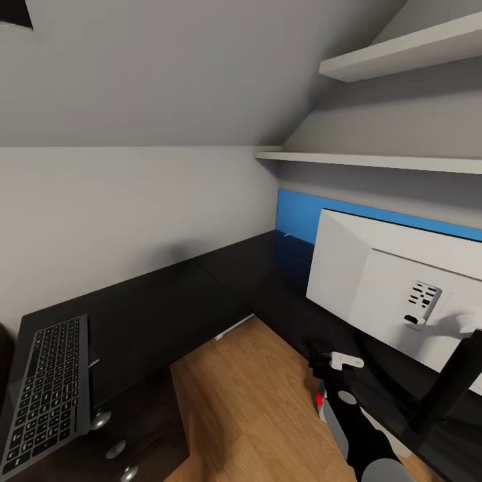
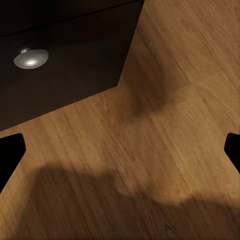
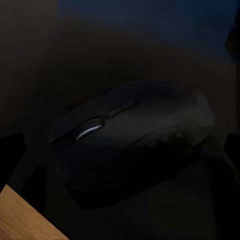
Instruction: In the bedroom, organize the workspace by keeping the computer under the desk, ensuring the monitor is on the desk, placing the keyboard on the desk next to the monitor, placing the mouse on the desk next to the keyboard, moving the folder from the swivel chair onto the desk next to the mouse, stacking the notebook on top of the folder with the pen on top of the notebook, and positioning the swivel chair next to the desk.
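Observation:
The black L-shaped desk (image 1: 167, 301) runs along the wall and turns to the right. The dark keyboard (image 1: 50, 388) lies on its left end. At the right the monitor (image 1: 375, 281) stands on the desk with its white back towards me. My right gripper (image 1: 321, 363) reaches down to the desk in front of the monitor. In the right wrist view the gripper (image 3: 120, 150) is open, and the dark mouse (image 3: 135, 135) lies on the shadowed desk top between its fingertips (image 3: 11, 150). My left gripper (image 2: 120, 150) is open and empty over the wood floor.
A blue back panel (image 1: 298, 214) stands behind the monitor, and two white shelves (image 1: 375, 161) hang above it. Dark drawers with silver knobs (image 1: 100, 420) sit under the keyboard end, and one knob (image 2: 31, 58) is near the left gripper. Light wood floor (image 1: 254, 402) fills the desk's inner corner.

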You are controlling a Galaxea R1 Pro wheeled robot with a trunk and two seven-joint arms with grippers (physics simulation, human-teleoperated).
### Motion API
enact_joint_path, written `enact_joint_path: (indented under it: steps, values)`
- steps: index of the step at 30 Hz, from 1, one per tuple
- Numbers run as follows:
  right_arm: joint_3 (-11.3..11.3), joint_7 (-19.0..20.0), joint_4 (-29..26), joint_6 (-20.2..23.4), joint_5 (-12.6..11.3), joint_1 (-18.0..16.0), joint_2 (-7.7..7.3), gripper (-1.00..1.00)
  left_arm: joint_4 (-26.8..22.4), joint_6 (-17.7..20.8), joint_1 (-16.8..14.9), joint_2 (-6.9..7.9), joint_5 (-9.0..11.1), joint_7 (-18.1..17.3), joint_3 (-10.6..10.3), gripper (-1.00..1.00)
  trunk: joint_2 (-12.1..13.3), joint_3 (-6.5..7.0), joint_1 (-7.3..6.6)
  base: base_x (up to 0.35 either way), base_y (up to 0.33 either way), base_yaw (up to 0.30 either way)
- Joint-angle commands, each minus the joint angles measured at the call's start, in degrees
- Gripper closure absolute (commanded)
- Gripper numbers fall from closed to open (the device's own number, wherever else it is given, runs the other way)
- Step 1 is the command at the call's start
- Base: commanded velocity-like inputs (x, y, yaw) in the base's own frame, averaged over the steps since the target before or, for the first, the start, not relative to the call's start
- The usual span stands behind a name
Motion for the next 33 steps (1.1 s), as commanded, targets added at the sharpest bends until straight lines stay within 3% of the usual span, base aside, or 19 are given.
enact_joint_path:
  steps: [1, 33]
  values:
    - [-0.3, 0.0, 0.0, -0.3, -0.2, 0.0, 0.04, -1.00, 0.1, -0.1, 0.0, 0.00, 0.6, -0.5, 0.0, -1.00, 0.0, -0.06, 0.00, 0.000, 0.000, 0.000]
    - [-1.4, 0.0, 0.1, -0.3, -0.3, 0.0, 0.12, -1.00, 0.1, -0.1, 0.0, 0.00, 0.6, -0.5, 0.0, -1.00, 0.0, -0.06, 0.00, 0.000, 0.000, 0.000]
